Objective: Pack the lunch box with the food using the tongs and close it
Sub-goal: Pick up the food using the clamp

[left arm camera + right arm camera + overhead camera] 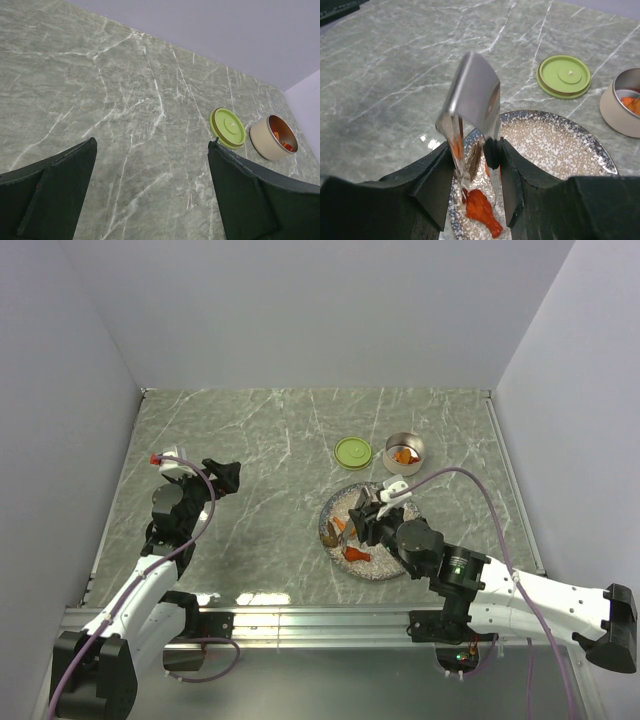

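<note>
- Right gripper pinches the tongs, tips pointing down at an orange piece, maybe touching.
- Lunch box lies beyond-right, nearer this gripper; left gripper gapes empty.

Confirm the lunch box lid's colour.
Lime green; the lid shows best in the right wrist view.

Shiny metal tongs, speckled glazed plate

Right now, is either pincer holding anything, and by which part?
Right pincer grips the shiny steel tongs across both arms, below the bent joined end. Left pincer holds nothing.
</note>
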Motion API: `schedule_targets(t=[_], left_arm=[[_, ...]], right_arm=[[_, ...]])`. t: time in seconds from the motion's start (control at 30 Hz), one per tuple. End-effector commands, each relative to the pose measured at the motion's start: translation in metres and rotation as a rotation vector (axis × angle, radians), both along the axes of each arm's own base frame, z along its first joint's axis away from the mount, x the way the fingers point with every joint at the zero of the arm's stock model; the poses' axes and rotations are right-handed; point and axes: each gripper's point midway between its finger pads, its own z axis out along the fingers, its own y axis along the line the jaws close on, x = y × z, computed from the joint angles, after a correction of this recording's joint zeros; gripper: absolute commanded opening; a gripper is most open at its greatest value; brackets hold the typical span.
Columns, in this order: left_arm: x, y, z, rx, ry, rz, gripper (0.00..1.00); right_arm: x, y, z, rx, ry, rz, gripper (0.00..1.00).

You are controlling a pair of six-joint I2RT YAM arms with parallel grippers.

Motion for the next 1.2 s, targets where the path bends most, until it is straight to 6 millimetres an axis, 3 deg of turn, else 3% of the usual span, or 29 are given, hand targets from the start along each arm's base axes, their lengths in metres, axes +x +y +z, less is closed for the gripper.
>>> schedule_targets(t=[0.0,0.57,0.97,1.17], left_arm=[[0.004,-0.001,0.021,0.007,-0.059,-0.001,0.99],[0.005,-0.001,0.022,0.006,-0.061,0.000,0.99],[0.005,-0.001,0.022,0.005,-0.060,0.002,1.00],[0.005,0.000,0.022,0.006,-0.062,0.003,0.99]], right_arm=[[-0.002,0.004,0.012,0.047,-0.027,0.019,0.47],[-0.013,0.017,0.000,0.042,0.041,0.089,0.47],[-0.007,0.003,-0.017,-0.022,0.098,-0.001,0.46],[-0.007,-0.005,-0.015,-0.013,0.114,-0.036,0.46]])
